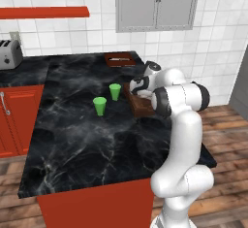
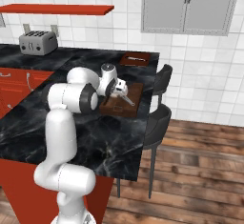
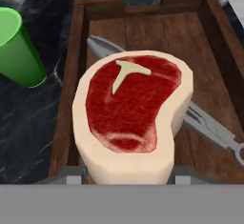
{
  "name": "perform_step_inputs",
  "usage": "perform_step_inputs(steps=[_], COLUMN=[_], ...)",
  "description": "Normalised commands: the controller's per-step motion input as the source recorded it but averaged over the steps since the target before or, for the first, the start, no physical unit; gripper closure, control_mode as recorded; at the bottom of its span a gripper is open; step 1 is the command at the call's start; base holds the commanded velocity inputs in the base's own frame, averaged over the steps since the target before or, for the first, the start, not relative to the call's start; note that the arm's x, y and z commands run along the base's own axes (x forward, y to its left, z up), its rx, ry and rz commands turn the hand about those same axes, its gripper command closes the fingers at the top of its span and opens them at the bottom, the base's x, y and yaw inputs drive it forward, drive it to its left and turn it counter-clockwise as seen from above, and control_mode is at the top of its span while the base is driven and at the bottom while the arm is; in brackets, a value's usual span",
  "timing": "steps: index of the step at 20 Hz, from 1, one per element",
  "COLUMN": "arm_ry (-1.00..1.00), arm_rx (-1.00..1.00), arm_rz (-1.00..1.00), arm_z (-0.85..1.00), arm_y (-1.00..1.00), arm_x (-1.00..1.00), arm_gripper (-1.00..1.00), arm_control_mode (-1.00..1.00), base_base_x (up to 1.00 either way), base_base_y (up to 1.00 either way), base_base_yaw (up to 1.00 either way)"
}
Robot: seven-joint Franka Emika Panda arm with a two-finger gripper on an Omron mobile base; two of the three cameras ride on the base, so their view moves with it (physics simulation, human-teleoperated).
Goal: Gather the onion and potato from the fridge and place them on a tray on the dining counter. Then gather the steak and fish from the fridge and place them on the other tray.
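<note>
Worktop [image 1: 87,139]: black, white-veined, carrying all items below. Arm: reaching across the worktop's right half. Wooden tray [image 3: 217,61]: walled, under the hand at 12 o'clock from the arm's elbow; holds a metal utensil [image 3: 209,125] lying diagonally. Second tray [image 1: 119,58]: flat, reddish-brown, far edge, well apart. Cups [image 1: 100,105], two, green, at 9 o'clock of the wooden tray. Steak [image 3: 131,108]: red, T-bone mark, held just above the wooden tray floor, over the utensil. End effector [image 3: 125,176]: fingers wide apart around the steak. Step judged: placing the steak; next calls for lowering slightly and releasing it.
</note>
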Motion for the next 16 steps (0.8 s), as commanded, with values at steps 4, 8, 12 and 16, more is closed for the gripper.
perform_step_inputs(steps=[4, 8, 12, 16], arm_ry=[0.02, 0.01, 0.0, 0.0], arm_rx=[0.0, 0.0, 0.0, 0.0], arm_rz=[0.01, 0.01, 0.02, 0.0], arm_z=[-0.23, -0.24, -0.22, -0.03], arm_y=[0.0, 0.0, 0.0, 0.0], arm_x=[0.29, 0.08, 0.0, -0.06], arm_gripper=[1.0, 1.0, -1.0, -1.0], arm_control_mode=[-1.0, -1.0, -1.0, -1.0], base_base_x=[0.0, 0.0, 0.0, 0.0], base_base_y=[0.0, 0.0, 0.0, 0.0], base_base_yaw=[0.0, 0.0, 0.0, 0.0])
